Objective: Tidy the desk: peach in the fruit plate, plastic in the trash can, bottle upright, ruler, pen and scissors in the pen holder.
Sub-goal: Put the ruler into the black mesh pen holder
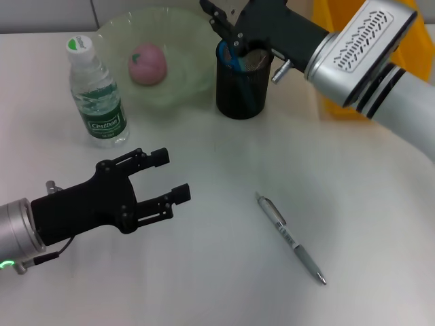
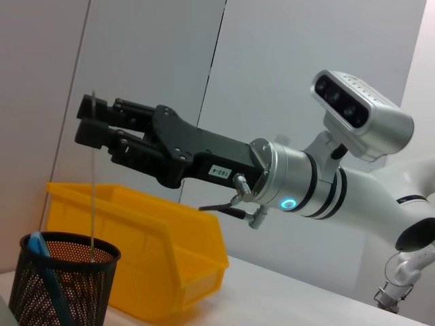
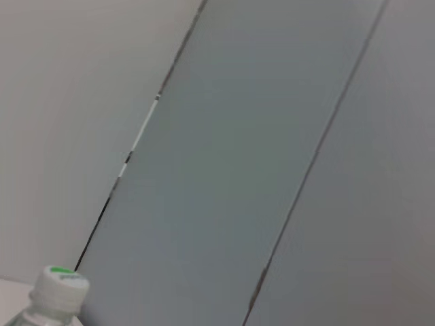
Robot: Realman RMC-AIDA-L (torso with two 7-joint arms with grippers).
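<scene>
The right gripper (image 1: 230, 30) hung over the pen holder (image 1: 241, 92) at top centre, clenched on a thin ruler (image 2: 92, 204) reaching into it, seemingly for release; the left gripper (image 1: 166, 180) waited released at lower left; the pen (image 1: 291, 238) lay at lower right.

I see the pink peach (image 1: 147, 64) resting in the pale green glass fruit plate (image 1: 187, 41). Left of it the clear plastic water bottle (image 1: 97, 95) stands upright, green-capped. The black mesh pen holder (image 1: 240, 85) holds a blue-handled item and a thin ruler (image 2: 92, 204). The silver pen (image 1: 291, 238) lies flat on the desk.
</scene>
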